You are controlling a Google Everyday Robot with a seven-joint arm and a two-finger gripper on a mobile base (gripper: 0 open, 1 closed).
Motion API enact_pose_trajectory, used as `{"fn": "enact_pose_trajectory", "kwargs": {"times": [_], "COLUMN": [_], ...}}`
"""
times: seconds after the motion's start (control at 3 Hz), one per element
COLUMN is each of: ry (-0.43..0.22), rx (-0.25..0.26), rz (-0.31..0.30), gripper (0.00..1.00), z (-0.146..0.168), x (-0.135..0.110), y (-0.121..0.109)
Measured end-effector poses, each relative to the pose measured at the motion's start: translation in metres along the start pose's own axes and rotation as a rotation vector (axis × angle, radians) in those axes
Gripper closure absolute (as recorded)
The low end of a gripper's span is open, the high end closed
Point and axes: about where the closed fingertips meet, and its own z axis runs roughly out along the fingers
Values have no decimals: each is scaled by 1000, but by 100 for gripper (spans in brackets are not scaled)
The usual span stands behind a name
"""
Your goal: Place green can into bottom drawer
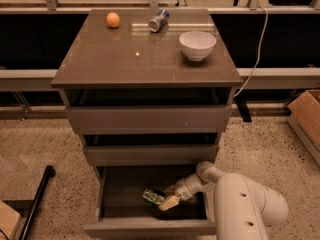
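While the bottom drawer (150, 228) sits pulled open, the green can (153, 196) lies on its dark floor near the front edge. The gripper (168, 202) is inside the drawer, against the can's right end; clamped or apart, cannot tell. On the cabinet top (125, 59), an orange ball (113, 20) and a silver-blue can (158, 21) sit by the back edge, and a white bowl (197, 45) by the right edge.

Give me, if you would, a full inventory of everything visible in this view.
green can: one, green and whitish, lying inside the bottom drawer
bottom drawer: one, grey-brown, pulled open
upper drawers: two, grey-brown, above it
cabinet top: one, brown
round object: one, orange, top's back left
silver-blue can: one, lying at back centre
bowl: one, white, top's right
cable: one, white, right of cabinet
cardboard box: one, brown, floor right
pole: one, black, floor left
arm: one, white, reaching into the bottom drawer
end effector: one, beside the green can
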Motion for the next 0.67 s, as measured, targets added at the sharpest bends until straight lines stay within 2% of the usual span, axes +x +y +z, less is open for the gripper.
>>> {"fn": "enact_pose_trajectory", "kwargs": {"times": [0.33, 0.67], "ry": [0, 0], "rx": [-7, -7], "rz": [1, 2], "gripper": [0, 0], "z": [4, 4], "x": [1, 1], "y": [2, 2]}}
